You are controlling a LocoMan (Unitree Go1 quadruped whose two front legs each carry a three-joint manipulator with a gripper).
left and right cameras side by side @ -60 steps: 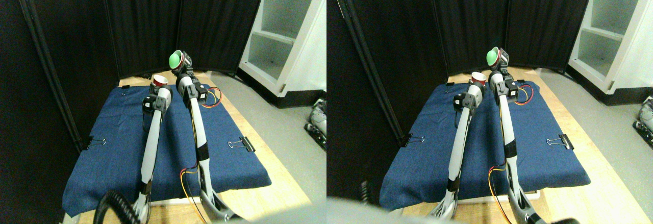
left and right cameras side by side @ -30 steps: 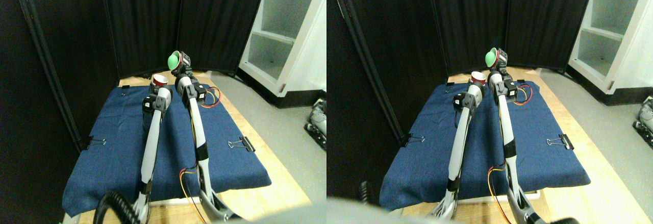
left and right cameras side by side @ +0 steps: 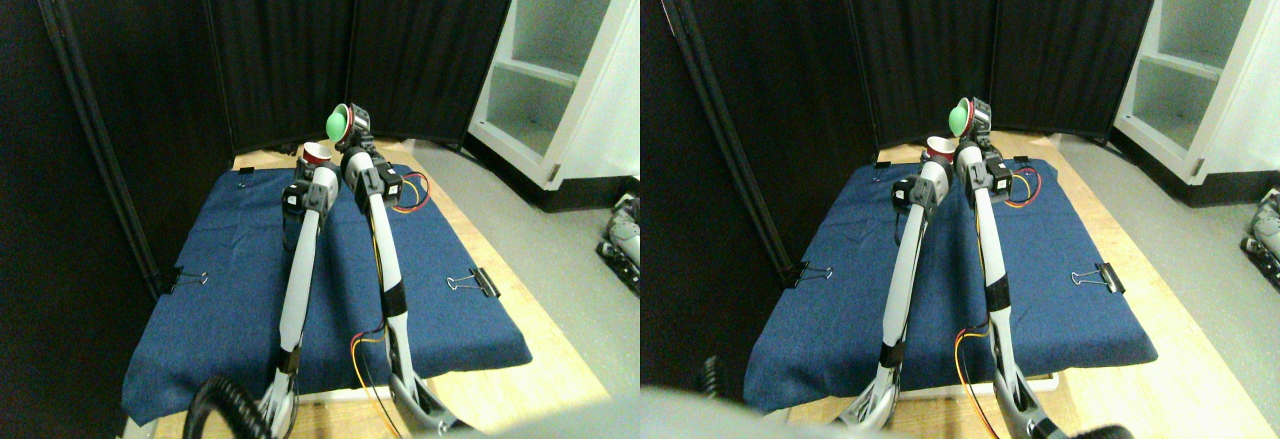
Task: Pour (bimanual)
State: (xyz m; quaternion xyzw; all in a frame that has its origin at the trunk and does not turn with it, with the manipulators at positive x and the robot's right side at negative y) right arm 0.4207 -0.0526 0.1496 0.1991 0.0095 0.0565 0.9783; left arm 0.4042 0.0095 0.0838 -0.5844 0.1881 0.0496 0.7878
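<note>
Both my claws reach far out over the blue cloth [left and right cameras side by side: 230, 289] — left gripper [left and right cameras side by side: 312, 162] grasping the red cup [left and right cameras side by side: 316, 150], right gripper [left and right cameras side by side: 352, 131] clenched on the tilted green cup [left and right cameras side by side: 339, 119] just above it. Binder clips [left and right cameras side by side: 474, 282] pin the cloth to the wooden table [left and right cameras side by side: 520, 379]; beyond — black curtains [left and right cameras side by side: 280, 49], white shelving [left and right cameras side by side: 540, 69].

A blue cloth [left and right cameras side by side: 230, 259] covers the wooden worktop [left and right cameras side by side: 520, 299]. Black binder clips grip its left edge [left and right cameras side by side: 185, 279] and right edge [left and right cameras side by side: 478, 282]. Beyond the worktop's far right corner stands a white shelf unit [left and right cameras side by side: 560, 69]; black curtains [left and right cameras side by side: 280, 39] hang behind.
</note>
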